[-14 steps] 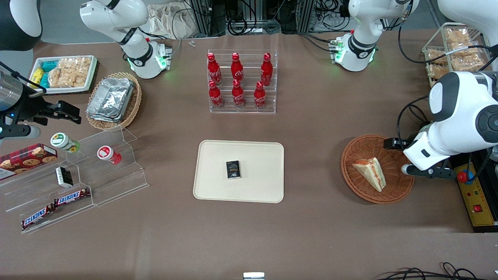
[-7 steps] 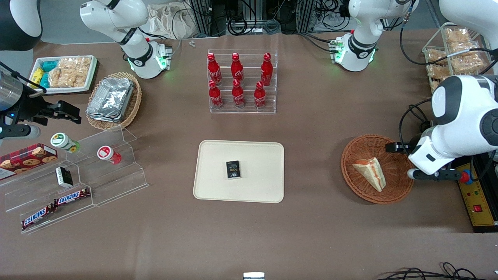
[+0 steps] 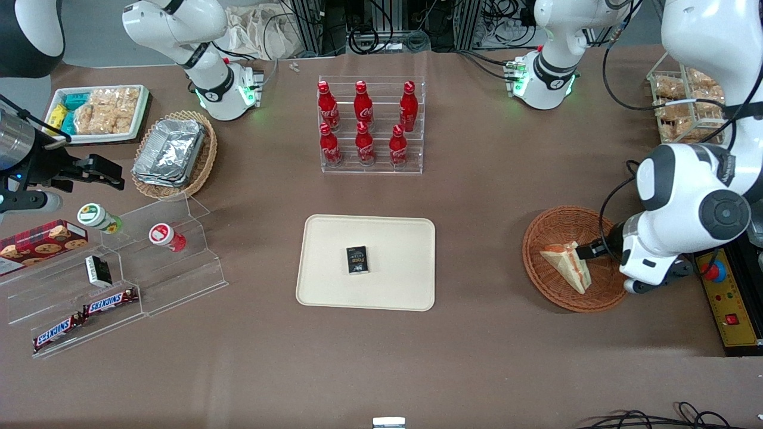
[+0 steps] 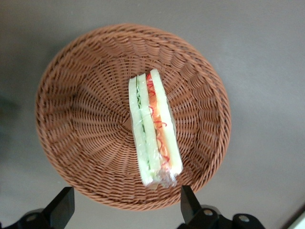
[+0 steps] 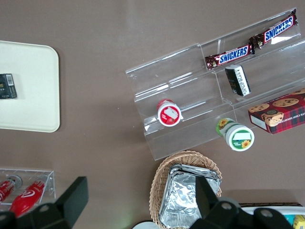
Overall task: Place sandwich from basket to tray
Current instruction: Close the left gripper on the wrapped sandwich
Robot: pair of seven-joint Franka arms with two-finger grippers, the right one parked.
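The sandwich, a wrapped white-bread wedge with red and pale filling, lies in the round reddish-brown basket toward the working arm's end of the table. My gripper hovers over the basket's edge beside the sandwich. It is open wide, with nothing between its fingers. One fingertip points at the sandwich's thick end without touching it. The cream tray lies at mid-table.
A small black box sits on the tray. A clear rack of red bottles stands farther from the camera than the tray. A yellow-black control box lies beside the basket. A wire rack of snack packets stands at the working arm's end.
My gripper has come down toward the basket and turned, so one finger now points at the sandwich. The sandwich and basket have not moved.
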